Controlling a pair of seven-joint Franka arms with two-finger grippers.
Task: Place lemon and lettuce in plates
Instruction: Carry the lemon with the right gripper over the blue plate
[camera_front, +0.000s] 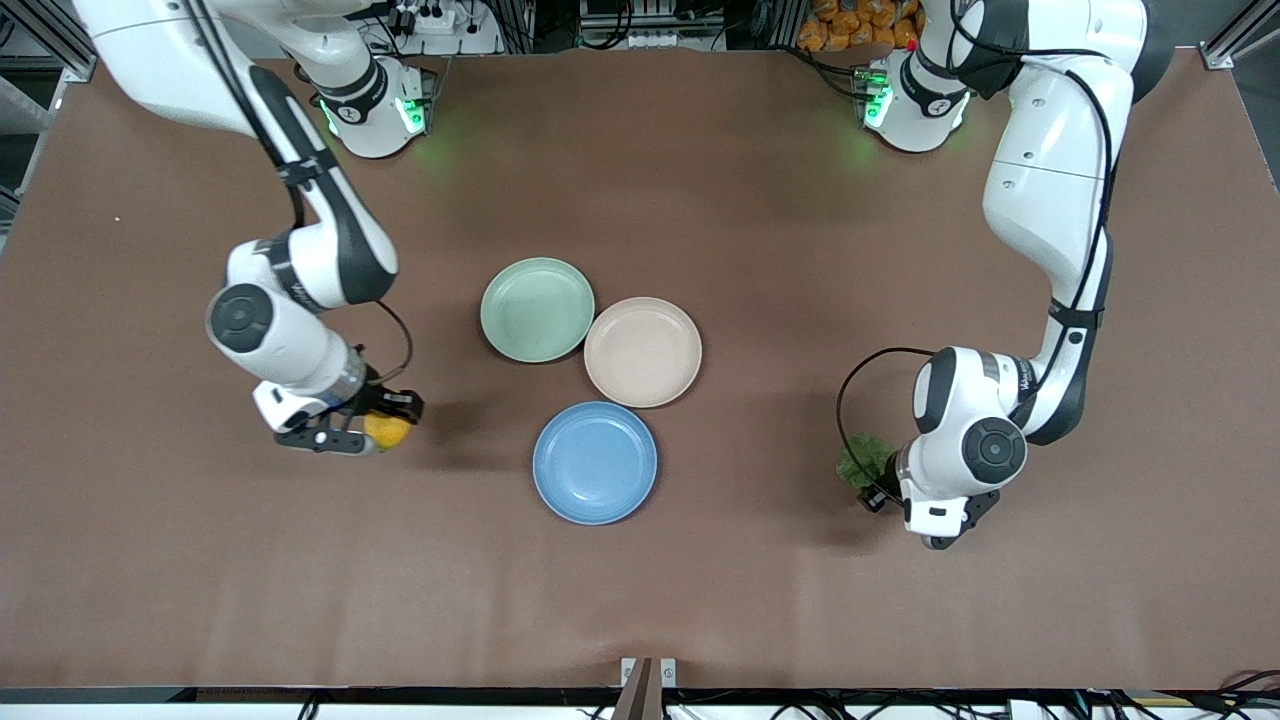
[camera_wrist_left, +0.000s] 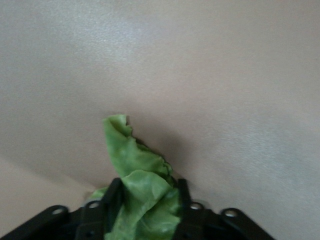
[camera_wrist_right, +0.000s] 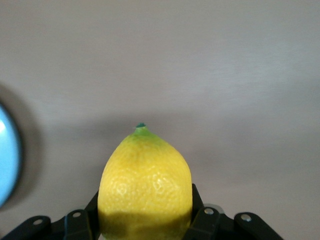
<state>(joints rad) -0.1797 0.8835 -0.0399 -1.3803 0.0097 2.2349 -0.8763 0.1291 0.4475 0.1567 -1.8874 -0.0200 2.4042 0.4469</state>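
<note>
My right gripper (camera_front: 385, 425) is shut on the yellow lemon (camera_front: 388, 431), held well above the brown table toward the right arm's end; the lemon (camera_wrist_right: 145, 187) fills the space between the fingers in the right wrist view. My left gripper (camera_front: 872, 478) is closing on the green wrinkly lettuce leaf (camera_front: 862, 460), just above the table toward the left arm's end; the leaf (camera_wrist_left: 142, 187) hangs between the fingers in the left wrist view. The light blue plate (camera_front: 595, 462) and the beige-pink plate (camera_front: 642, 351) lie empty in the middle.
A pale mint-green plate (camera_front: 537, 309) lies beside the beige-pink one, farther from the front camera than the blue plate. The blue plate's rim (camera_wrist_right: 7, 160) shows at the edge of the right wrist view.
</note>
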